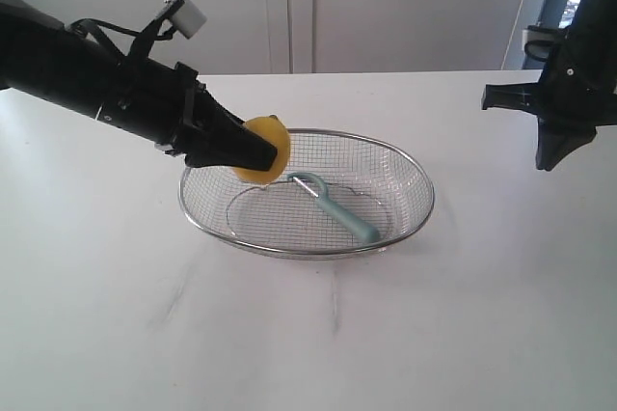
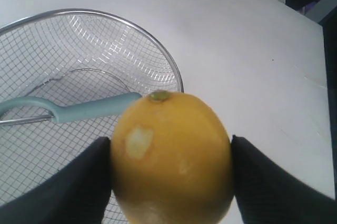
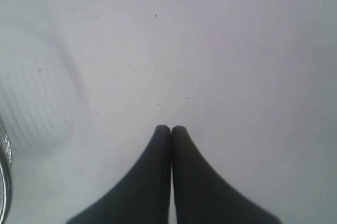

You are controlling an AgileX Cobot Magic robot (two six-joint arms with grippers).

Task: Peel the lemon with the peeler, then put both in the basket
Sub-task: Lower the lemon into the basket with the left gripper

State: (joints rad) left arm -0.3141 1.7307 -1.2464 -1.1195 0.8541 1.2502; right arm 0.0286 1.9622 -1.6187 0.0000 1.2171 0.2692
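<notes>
My left gripper (image 1: 262, 151) is shut on the lemon (image 1: 271, 131), holding it in the air over the left rim of the basket (image 1: 424, 189). In the left wrist view the lemon (image 2: 171, 155) sits between both black fingers (image 2: 79, 182), with a small pale scraped patch on its skin and a greenish nub on top. The teal-handled peeler (image 1: 342, 210) lies inside the wire basket, also seen as the peeler (image 2: 84, 109) behind the lemon. My right gripper (image 1: 549, 162) hangs shut and empty above the table at the far right; its fingertips (image 3: 171, 128) touch.
The basket stands mid-table on a white tabletop (image 1: 308, 334). A sliver of the basket rim (image 3: 4, 182) shows at the edge of the right wrist view. White cabinet doors (image 1: 289, 6) stand behind the table.
</notes>
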